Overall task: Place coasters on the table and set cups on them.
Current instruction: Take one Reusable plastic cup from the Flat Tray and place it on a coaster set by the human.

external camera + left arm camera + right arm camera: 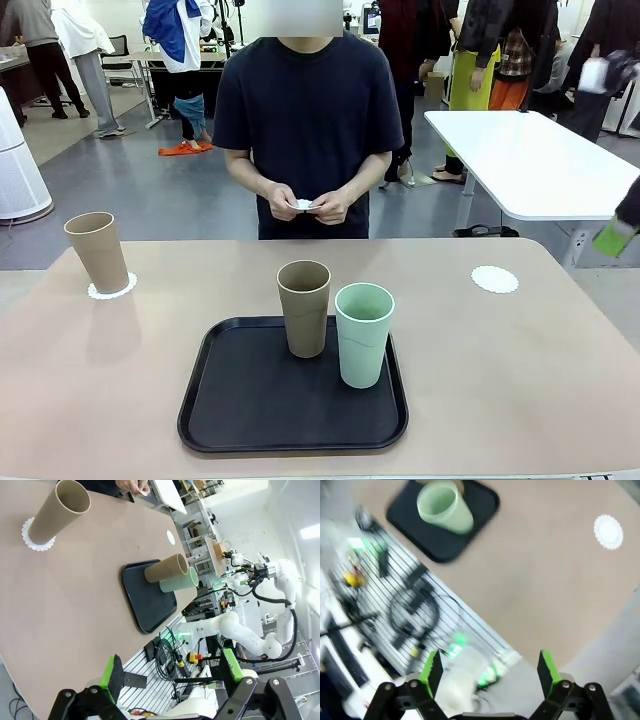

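Observation:
One tan cup (pixel 97 250) stands on a coaster (pixel 112 288) at the table's (pixel 520 380) far left. A second tan cup (pixel 304 308) and a mint green cup (pixel 363 334) stand side by side on a black tray (pixel 250 400). A bare coaster (pixel 495 279) lies at the far right. The person holds another coaster (pixel 304 205) in both hands. My right gripper (pixel 489 671) hangs open and empty off the table's right edge, its view blurred. My left gripper (pixel 171 669) is open and empty beyond the table's left end.
A white table (pixel 530 160) stands behind at the right. The person stands at the far edge, at the middle. Cables and a slatted frame (pixel 410 605) lie below the near table edge. A green fingertip (pixel 612 237) shows at the picture's right edge.

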You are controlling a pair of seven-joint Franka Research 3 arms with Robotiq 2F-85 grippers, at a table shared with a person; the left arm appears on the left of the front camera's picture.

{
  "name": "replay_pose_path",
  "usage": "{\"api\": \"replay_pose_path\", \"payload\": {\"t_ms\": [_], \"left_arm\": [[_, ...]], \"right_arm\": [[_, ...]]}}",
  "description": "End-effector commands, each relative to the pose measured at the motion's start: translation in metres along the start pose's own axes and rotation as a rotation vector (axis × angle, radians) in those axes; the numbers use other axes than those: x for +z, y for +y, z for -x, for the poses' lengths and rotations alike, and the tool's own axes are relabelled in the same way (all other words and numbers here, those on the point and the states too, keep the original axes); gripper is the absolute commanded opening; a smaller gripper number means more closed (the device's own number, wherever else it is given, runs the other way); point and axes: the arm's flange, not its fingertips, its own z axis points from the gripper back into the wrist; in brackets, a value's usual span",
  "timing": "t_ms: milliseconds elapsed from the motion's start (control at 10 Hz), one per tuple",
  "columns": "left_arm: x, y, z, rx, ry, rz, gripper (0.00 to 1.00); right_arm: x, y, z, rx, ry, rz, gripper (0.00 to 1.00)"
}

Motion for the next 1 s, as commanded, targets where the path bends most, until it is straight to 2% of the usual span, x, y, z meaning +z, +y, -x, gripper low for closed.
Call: {"api": "replay_pose_path", "payload": {"t_ms": [0,100,200,800,900], "left_arm": [[0.002,-0.004,-0.001,0.009,-0.011,0.007,1.00],[0.002,-0.004,-0.001,0.009,-0.011,0.007,1.00],[0.002,-0.004,-0.001,0.009,-0.011,0.007,1.00],[0.002,-0.004,-0.001,0.009,-0.011,0.007,1.00],[0.002,-0.004,-0.001,0.009,-0.011,0.007,1.00]], "right_arm": [[-0.037,0.000,-0.001,0.202,0.009,0.173,1.00],[-0.042,-0.003,-0.004,0.187,0.016,0.163,1.00],[-0.016,0.007,-0.006,0.123,0.044,0.085,1.00],[-0.015,0.005,-0.003,0.134,0.028,0.086,1.00],[-0.046,-0.023,-0.021,0.249,-0.043,-0.058,1.00]]}}
